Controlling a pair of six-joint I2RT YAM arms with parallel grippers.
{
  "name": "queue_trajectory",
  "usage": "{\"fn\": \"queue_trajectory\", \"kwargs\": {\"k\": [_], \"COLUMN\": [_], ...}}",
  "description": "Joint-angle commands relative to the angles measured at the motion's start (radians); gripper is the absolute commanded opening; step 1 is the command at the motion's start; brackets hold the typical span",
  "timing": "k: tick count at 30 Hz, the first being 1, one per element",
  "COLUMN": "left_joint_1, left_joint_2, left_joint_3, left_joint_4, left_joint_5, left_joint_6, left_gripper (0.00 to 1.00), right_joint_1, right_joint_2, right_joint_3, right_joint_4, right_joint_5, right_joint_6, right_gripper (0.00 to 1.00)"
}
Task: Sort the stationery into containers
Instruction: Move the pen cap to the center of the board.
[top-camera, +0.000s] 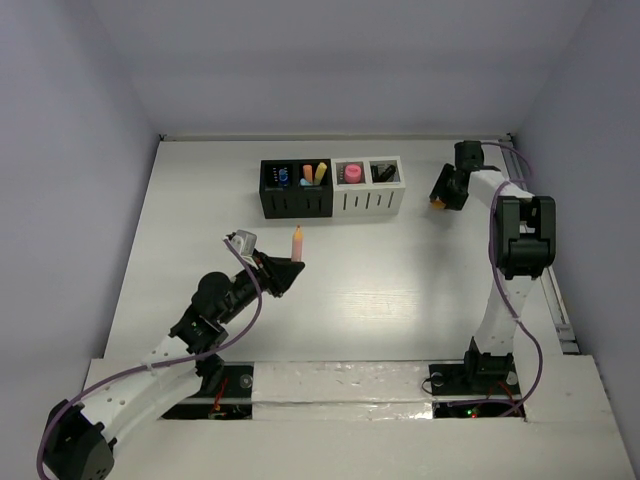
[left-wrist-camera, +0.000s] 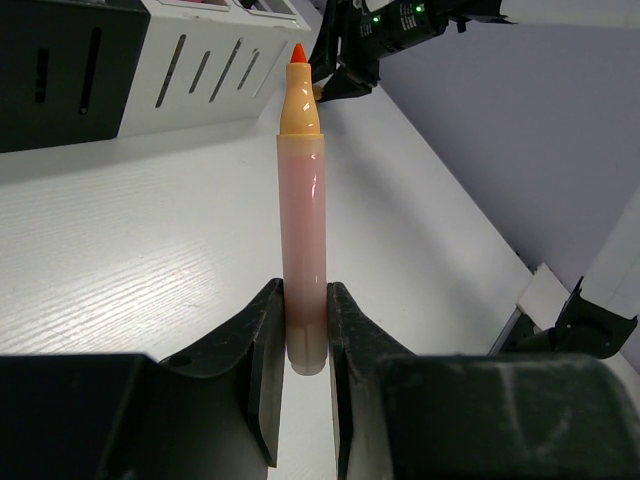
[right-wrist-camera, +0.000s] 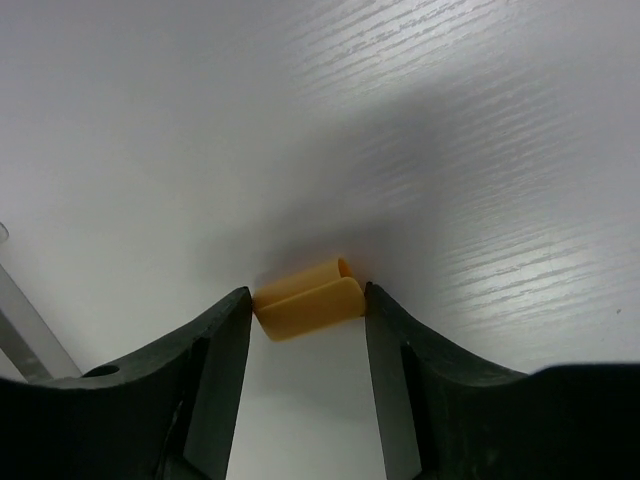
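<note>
While the left end effector (left-wrist-camera: 303, 300) pinches the pink pen (left-wrist-camera: 302, 200) low, it could tip; the right end effector (right-wrist-camera: 306, 302) grips the orange cap (right-wrist-camera: 308, 296).

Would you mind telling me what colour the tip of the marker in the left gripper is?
The marker tip is red-orange; clearest in the left wrist view.
</note>
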Motion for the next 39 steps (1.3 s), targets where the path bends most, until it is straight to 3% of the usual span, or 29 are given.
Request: {"fn": "queue_trajectory", "kwargs": {"k": [1, 2, 3, 4, 6, 9, 17, 21, 26, 30, 33, 37, 38, 39], "left_joint_1": [-0.005, -0.005, -0.005, -0.005, -0.005, -0.005, -0.005, -0.005, -0.005, -0.014, -0.014, -0.014, -0.014, -0.014], "left_joint_2": [0.003, 0.003, 0.001, 0.0, -0.002, -0.002, -0.035, -0.046, -0.054, -0.055, -0.054, -0.049, -0.049, -0.049], "left_joint_3": [-0.005, -0.005, -0.005, -0.005, -0.005, -0.005, -0.008, -0.008, -0.011, -0.011, -0.008, -0.008, -0.008, -0.005], "left_joint_4": [0.073, 0.073, 0.073, 0.073, 0.075, 0.076, 0.067, 0.064, 0.06, 0.05, 0.047, 0.046, 0.046, 0.041], "left_joint_5": [0.015, 0.013, 0.013, 0.015, 0.016, 0.021, 0.022, 0.019, 0.01, -0.002, -0.005, -0.01, -0.01, -0.015], "left_joint_6": [0.011, 0.012, 0.011, 0.011, 0.009, 0.005, 0.002, 0.002, 0.006, 0.009, 0.011, 0.016, 0.016, 0.017], "left_gripper": [0.0, 0.0, 0.0, 0.0, 0.0, 0.0, 0.0, 0.0, 0.0, 0.0, 0.0, 0.0, 0.0, 0.0], "right_joint_1": [0.0, 0.0, 0.0, 0.0, 0.011, 0.022, 0.256, 0.383, 0.483, 0.528, 0.537, 0.537, 0.537, 0.549], "right_joint_2": [0.011, -0.001, -0.011, -0.021, -0.075, -0.18, -0.437, -0.543, -0.564, -0.554, -0.564, -0.627, -0.632, -0.633], "right_joint_3": [0.01, -0.004, -0.019, -0.054, -0.105, -0.241, -0.611, -0.778, -0.867, -0.855, -0.814, -0.785, -0.772, -0.755], "right_joint_4": [-0.052, -0.042, -0.034, -0.029, 0.001, 0.069, 0.255, 0.379, 0.535, 0.577, 0.514, 0.417, 0.346, 0.306], "right_joint_5": [-0.004, -0.014, -0.024, -0.03, -0.03, -0.068, -0.169, -0.168, -0.156, -0.175, -0.179, -0.166, -0.168, -0.169], "right_joint_6": [-0.022, -0.022, -0.022, -0.016, -0.003, 0.035, 0.206, 0.36, 0.535, 0.555, 0.503, 0.417, 0.37, 0.347], "right_gripper": [0.51, 0.49, 0.38, 0.33, 0.29, 0.29, 0.3, 0.33, 0.49, 0.64, 0.75, 0.77, 0.74, 0.65]}}
